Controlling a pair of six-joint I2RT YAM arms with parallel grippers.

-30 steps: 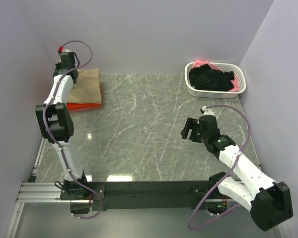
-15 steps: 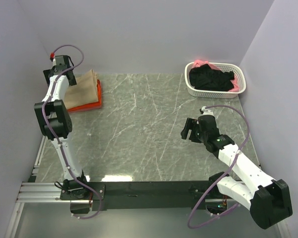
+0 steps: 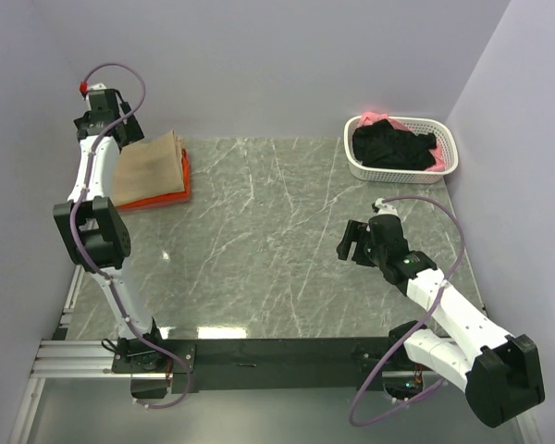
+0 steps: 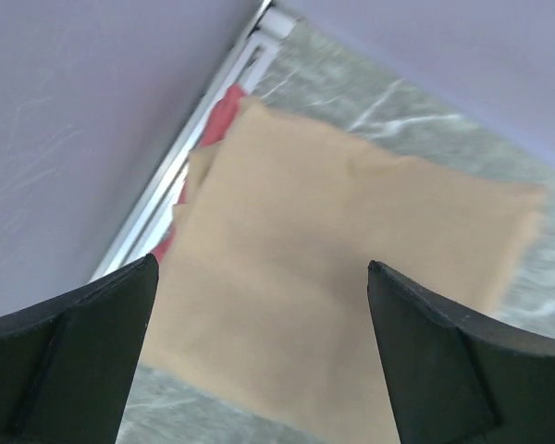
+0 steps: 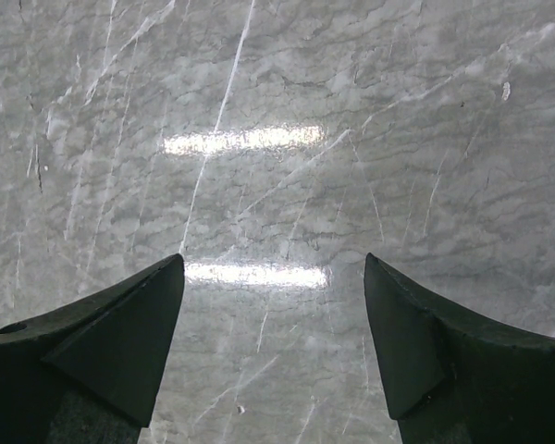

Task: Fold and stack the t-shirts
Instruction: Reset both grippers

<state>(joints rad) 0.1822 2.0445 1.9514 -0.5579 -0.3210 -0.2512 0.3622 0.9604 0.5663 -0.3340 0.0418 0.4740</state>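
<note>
Tan t-shirt (image 3: 150, 165) lies folded flat on the orange t-shirt (image 3: 157, 198) at the far-left corner of the table (image 3: 259, 259). Left gripper (image 4: 261, 268) hangs above it, jaws wide, holding nothing; cloth clear of both fingers. Right gripper (image 3: 351, 242) is also wide and empty, over bare marble mid-right. Black t-shirt (image 3: 393, 148) and pink t-shirt (image 3: 377, 117) sit heaped in the white basket (image 3: 356, 166), far-right corner. Judgement: next pick comes from the basket. It lies ahead and right of the right gripper, long axis across the table. Right arm is nearer; left is well apart.
</note>
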